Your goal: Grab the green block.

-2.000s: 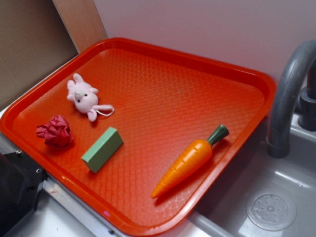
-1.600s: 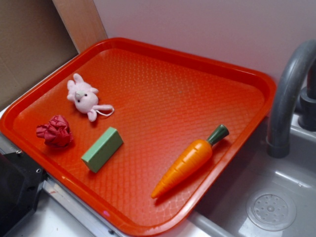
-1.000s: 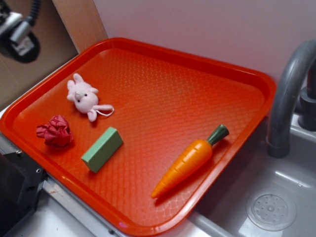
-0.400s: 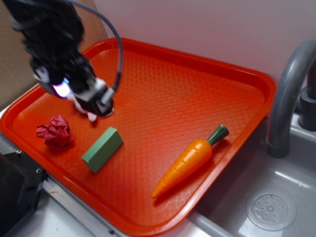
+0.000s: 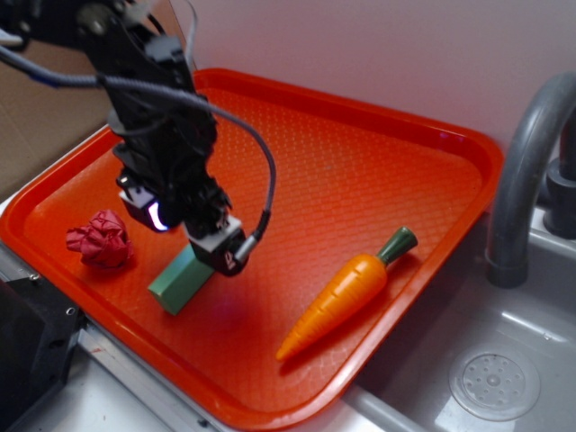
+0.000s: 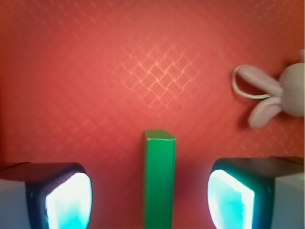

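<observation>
Green block (image 5: 181, 281) flat on the orange tray (image 5: 342, 153), toward the 7 o'clock part of the tray in the exterior view, its upper end hidden under the gripper (image 5: 211, 245). From the wrist camera, block (image 6: 159, 181) running lengthwise up the gap between the two fingers (image 6: 62, 198), clear tray floor on both sides. Gripper spread wide, grasping nothing; probably just above the block, though height hard to judge. Pink bunny (image 6: 276, 93) at 2 o'clock in the wrist view. Red crumpled ball (image 5: 101, 239) at 9 o'clock from the block, apart. Toy carrot (image 5: 346, 292) at 3 o'clock, well apart. Grey faucet (image 5: 526, 171) beyond the tray's edge.
</observation>
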`<state>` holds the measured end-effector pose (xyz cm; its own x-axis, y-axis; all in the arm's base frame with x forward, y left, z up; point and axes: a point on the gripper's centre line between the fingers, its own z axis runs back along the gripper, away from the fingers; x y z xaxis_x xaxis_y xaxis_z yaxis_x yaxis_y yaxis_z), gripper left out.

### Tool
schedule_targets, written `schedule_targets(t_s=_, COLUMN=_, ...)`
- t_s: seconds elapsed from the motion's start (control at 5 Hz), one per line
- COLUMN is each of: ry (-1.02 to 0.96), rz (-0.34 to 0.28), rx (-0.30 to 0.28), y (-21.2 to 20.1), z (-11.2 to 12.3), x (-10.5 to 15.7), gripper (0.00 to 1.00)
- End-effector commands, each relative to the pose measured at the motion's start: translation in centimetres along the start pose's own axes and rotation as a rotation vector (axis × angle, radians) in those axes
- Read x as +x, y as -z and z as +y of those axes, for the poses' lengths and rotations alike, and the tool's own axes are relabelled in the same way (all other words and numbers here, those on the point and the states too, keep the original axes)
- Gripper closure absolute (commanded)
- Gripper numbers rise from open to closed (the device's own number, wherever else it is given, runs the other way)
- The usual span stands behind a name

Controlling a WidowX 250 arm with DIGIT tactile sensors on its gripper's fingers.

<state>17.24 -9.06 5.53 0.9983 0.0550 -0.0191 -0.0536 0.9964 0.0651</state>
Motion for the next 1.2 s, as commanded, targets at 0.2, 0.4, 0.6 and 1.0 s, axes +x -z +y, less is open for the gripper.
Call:
schedule_targets(t_s=0.2, ry=0.053, rz=0.030, rx=0.033, y=3.1, z=-0.4, x=-0.1, gripper=1.00)
schedule_targets(t_s=0.4, ry=0.048, rz=0.024, rx=0.040, y=3.0, z=-0.5, x=0.1, gripper=1.00)
schedule_targets(t_s=0.6, ry=0.056, rz=-0.014, rx=0.030, y=0.1, z=0.2, x=1.2, gripper=1.00)
schedule_targets(t_s=1.0, ry=0.021, rz=-0.038, rx=-0.008, y=-8.2, z=2.6, x=4.1, gripper=1.00)
